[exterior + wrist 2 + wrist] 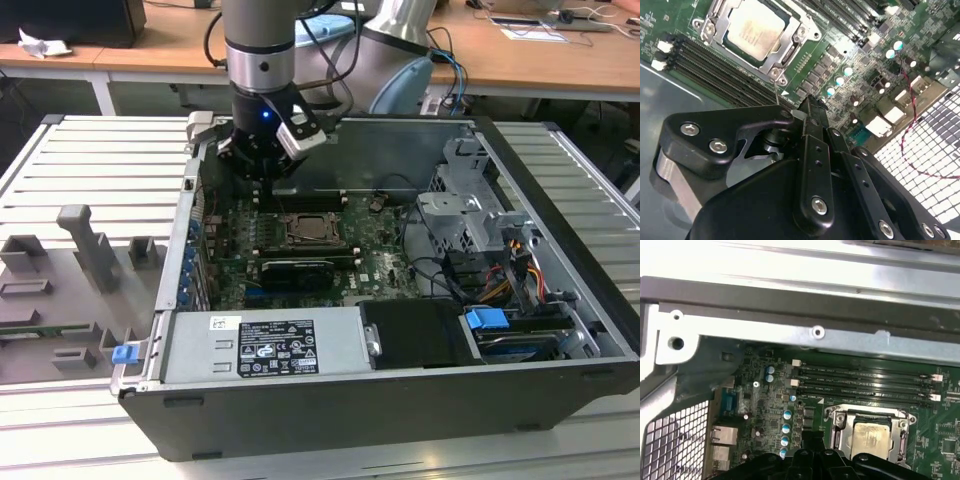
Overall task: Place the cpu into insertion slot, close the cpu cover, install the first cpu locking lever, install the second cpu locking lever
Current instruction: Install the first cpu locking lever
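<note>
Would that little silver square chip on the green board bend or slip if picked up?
The cpu looks like a flat metal-faced plate, so probably stiff. Its smooth face may be slippery. Small and flat, it is likely light and won't roll.

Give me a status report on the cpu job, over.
Gripper above the board, by the memory slots. Cpu seated in insertion slot, cpu cover down around it. Nothing lying across it.

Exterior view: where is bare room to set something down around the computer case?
Ribbed table behind the grey fixture blocks, at the exterior view's left of the case. Inside it, board, cables and gripper crowd everything.
</note>
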Controlling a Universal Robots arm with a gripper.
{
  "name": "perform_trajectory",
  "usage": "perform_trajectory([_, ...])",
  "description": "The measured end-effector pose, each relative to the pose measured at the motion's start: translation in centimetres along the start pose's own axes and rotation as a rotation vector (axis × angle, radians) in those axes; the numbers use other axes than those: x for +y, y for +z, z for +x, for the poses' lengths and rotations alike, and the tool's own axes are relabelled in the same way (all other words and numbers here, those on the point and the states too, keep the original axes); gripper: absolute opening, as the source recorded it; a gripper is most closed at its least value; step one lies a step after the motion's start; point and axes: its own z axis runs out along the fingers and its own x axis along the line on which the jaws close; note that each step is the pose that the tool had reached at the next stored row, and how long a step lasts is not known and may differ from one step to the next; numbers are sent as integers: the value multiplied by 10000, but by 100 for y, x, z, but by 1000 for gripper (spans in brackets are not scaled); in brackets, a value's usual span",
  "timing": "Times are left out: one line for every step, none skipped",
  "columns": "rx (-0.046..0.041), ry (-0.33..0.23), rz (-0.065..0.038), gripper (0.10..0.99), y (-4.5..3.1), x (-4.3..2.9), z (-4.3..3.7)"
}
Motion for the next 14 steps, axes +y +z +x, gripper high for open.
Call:
perform_trajectory([0,0,0,106,1,15,0])
perform_trajectory([0,-1,0,106,2,41,2])
perform_trajectory([0,-2,0,106,3,76,5])
perform_trajectory([1,-1,0,106,3,89,8])
perform_trajectory([1,-1,1,106,3,100,7])
perform_trajectory([2,-2,2,106,2,103,7])
perform_trajectory([0,0,0,106,3,109,7])
perform_trajectory([0,-1,0,106,3,120,5])
perform_trajectory([1,0,1,106,3,128,5])
perform_trajectory([2,-1,1,106,3,131,4])
perform_trajectory([3,-2,2,106,2,132,4])
perform_trajectory([2,-2,1,106,3,133,-5])
perform_trajectory([0,0,-1,106,4,131,-27])
perform_trajectory([0,0,0,106,4,128,-52])
